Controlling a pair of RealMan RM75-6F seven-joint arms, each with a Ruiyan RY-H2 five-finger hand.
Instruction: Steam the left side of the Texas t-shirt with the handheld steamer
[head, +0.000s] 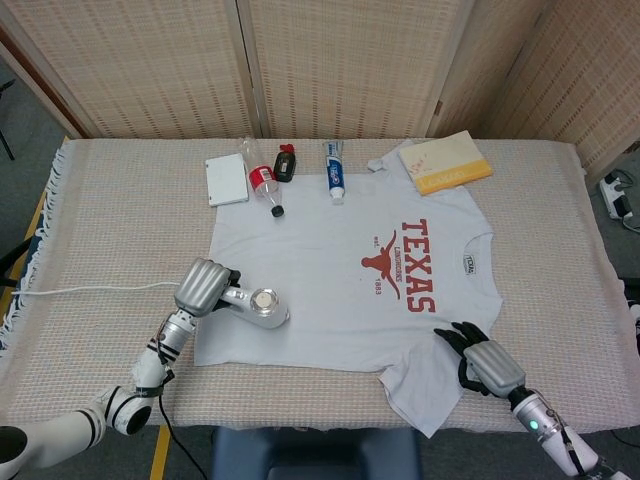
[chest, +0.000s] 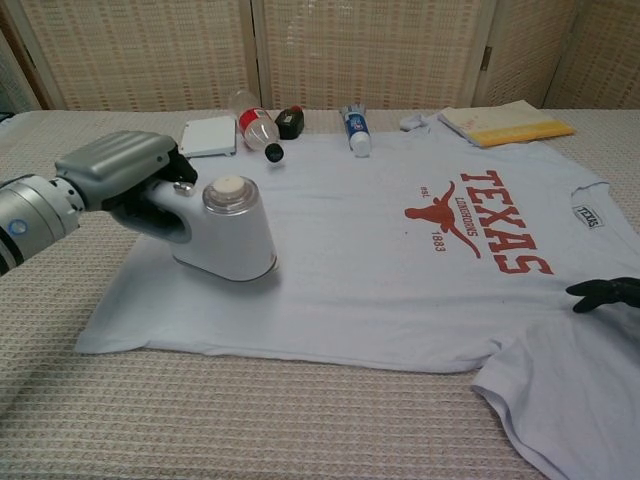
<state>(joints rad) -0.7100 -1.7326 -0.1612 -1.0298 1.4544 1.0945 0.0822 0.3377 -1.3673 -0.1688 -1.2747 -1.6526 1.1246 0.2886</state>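
Observation:
The white Texas t-shirt (head: 340, 290) (chest: 380, 270) lies flat on the table, its red print toward the right. My left hand (head: 203, 287) (chest: 125, 175) grips the handle of the white handheld steamer (head: 262, 305) (chest: 228, 233), whose head hovers just above the shirt's left part, inside its left edge. My right hand (head: 480, 362) (chest: 605, 294) rests on the lower right of the shirt near the sleeve, with its dark fingers spread and nothing held.
Along the shirt's far edge lie a white box (head: 227, 179), a plastic bottle (head: 263, 187), a small dark item (head: 285, 163) and a tube (head: 334, 172). A yellow book sits at the back right. The steamer's cord (head: 80, 290) trails off to the left.

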